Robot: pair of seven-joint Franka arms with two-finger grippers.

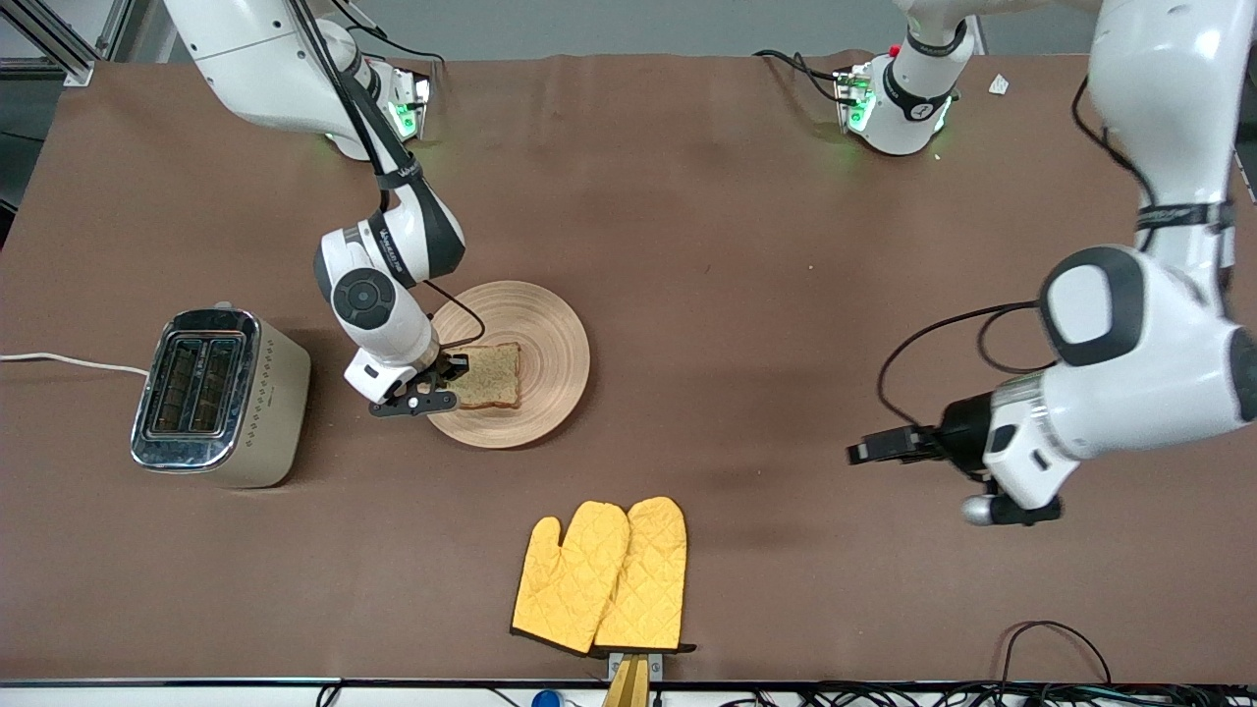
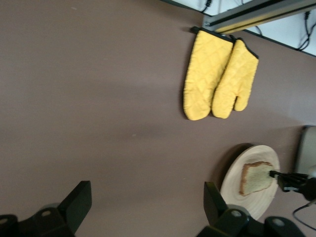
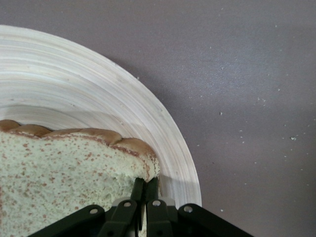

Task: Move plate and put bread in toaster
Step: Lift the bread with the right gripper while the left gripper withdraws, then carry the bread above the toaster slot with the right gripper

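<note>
Mitts point(image 1: 601, 577), two yellow quilted ones side by side, lie closest to the front camera at the table's point(image 1: 746, 295) front edge, roughly midway between my two arms' ends. After the brown table itself, the biggest things here are my arms. My left arm is moving fast over the bare table, on its own side, and its gripper point(image 1: 874, 449) travels with the fingers point(image 2: 74, 205) spread wide and nothing between them. My right arm reaches down to the plate point(image 1: 550, 344). That plate sits on the table farther from the front camera than the mitts, and toward my right arm's end from the middle. The toaster point(image 1: 218, 398) stands upright beside the plate, nearer still to my right arm's end, well apart from it, with both slots facing up and a white cord point(image 1: 59, 360) trailing off toward the table's edge. On the plate lies the bread point(image 1: 491, 376), flat, on the part of the plate closest to the toaster. My right gripper point(image 1: 424, 391) is down at the bread's edge, and in the right wrist view its fingers point(image 3: 148, 190) are pressed close together, pinching the slice at its crust corner over the plate's rim.
</note>
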